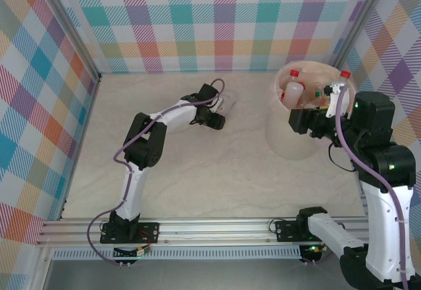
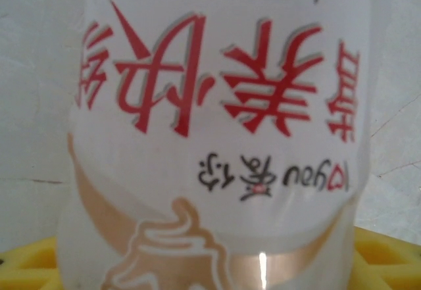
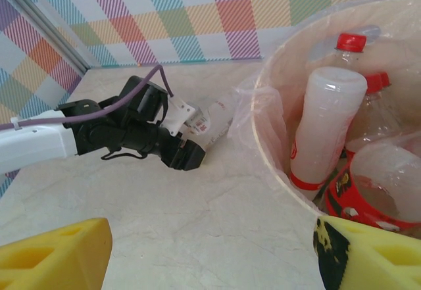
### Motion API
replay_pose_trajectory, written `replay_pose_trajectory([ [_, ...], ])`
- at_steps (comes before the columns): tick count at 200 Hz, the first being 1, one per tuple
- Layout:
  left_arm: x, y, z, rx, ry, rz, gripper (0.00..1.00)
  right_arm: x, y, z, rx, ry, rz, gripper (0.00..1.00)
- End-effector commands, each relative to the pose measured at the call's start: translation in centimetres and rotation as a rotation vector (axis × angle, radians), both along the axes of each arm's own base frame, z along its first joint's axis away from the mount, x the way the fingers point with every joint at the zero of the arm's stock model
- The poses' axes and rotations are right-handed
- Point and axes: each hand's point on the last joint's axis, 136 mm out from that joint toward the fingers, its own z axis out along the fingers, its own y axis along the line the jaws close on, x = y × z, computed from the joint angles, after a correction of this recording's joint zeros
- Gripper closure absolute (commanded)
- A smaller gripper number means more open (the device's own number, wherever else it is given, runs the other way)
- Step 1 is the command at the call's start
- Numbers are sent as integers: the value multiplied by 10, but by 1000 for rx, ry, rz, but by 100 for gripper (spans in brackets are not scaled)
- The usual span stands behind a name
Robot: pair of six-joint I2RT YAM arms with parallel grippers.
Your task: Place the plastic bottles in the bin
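Fearing slip: left gripper (image 1: pixel 220 112) straddles slick bottle (image 2: pixel 217 139), far table (image 1: pixel 197 171) side; I can't tell if clamped. Right gripper (image 3: pixel 210 257) spread, empty, above bin (image 1: pixel 289 142).

The bin (image 1: pixel 289 139), round and translucent white, stands upright on the bench, holding several red-capped bottles (image 3: pixel 350 43) and one white bottle (image 3: pixel 325 125). A clear red-lettered bottle (image 2: pixel 217 139) lies on the bench to its left.

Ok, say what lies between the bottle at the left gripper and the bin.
Only bare tabletop separates bottle and bin, clearest in the top view.
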Motion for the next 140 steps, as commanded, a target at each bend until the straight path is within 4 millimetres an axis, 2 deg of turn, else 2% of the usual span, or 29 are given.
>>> replay_pose_trajectory([
  [1,-4,-4,-4,-19,9,-18,40,-9,-8,-9,-38,22,-25,20],
  [25,-8,-4,15,-47,-17,-25,44,-3,-7,-7,-37,31,-22,21],
  [49,-12,0,51,-93,-85,-6,45,4,8,6,21,20,38,23],
  [57,-17,3,60,-108,-100,3,45,7,14,11,44,6,60,23],
  [84,-32,7,106,-237,-205,31,47,14,28,19,108,-17,109,24],
  [106,-53,11,131,-331,-241,45,50,17,38,17,136,-16,134,25],
  [129,-83,1,159,-476,-291,-13,50,21,61,16,193,-2,230,24],
  [140,-97,-3,173,-529,-321,-40,50,30,68,16,197,3,262,24],
])
